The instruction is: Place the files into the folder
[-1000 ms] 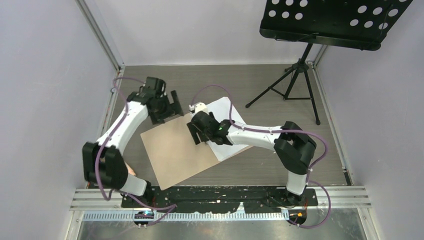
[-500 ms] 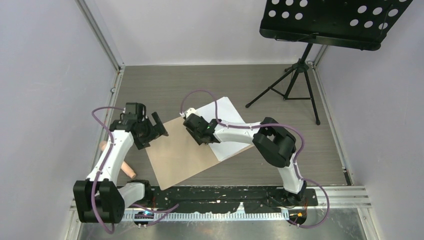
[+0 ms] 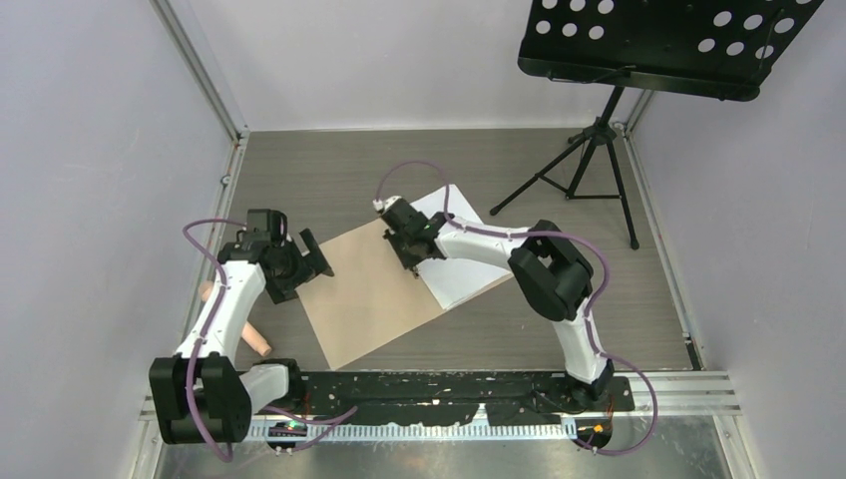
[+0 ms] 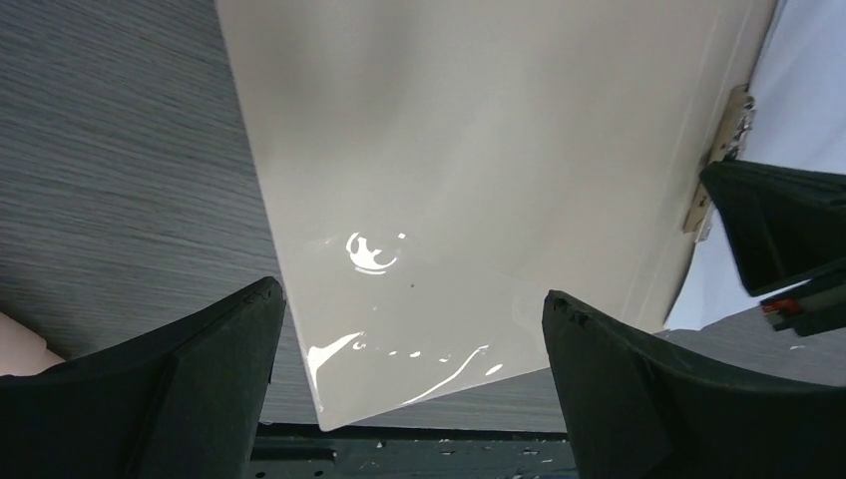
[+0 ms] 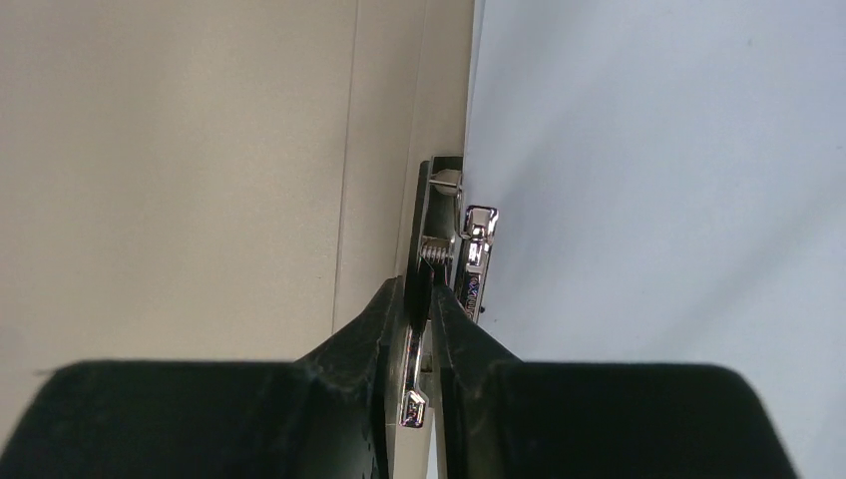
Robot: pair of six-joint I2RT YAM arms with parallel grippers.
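Observation:
The tan folder (image 3: 374, 289) lies open on the table, its bare left leaf (image 4: 479, 150) filling the left wrist view. The white files (image 3: 464, 264) rest on its right leaf, and the right wrist view shows them (image 5: 658, 180) beside the brown card (image 5: 200, 160). A chrome spring clip (image 5: 469, 244) sits along the crease. My right gripper (image 5: 431, 284) is shut on that clip's lever, at the middle of the crease (image 3: 411, 251). My left gripper (image 3: 317, 257) hangs open above the folder's left edge, nothing between its fingers (image 4: 411, 292).
A black music stand (image 3: 599, 150) rises at the back right, its tripod legs on the table. A pinkish wooden piece (image 3: 254, 339) lies near the left arm's base. The black mounting strip (image 3: 449, 389) runs along the near edge. Walls close in both sides.
My left arm drew back to the left, away from the folder's far corner, staying open. My right gripper moved down and closed on the clip.

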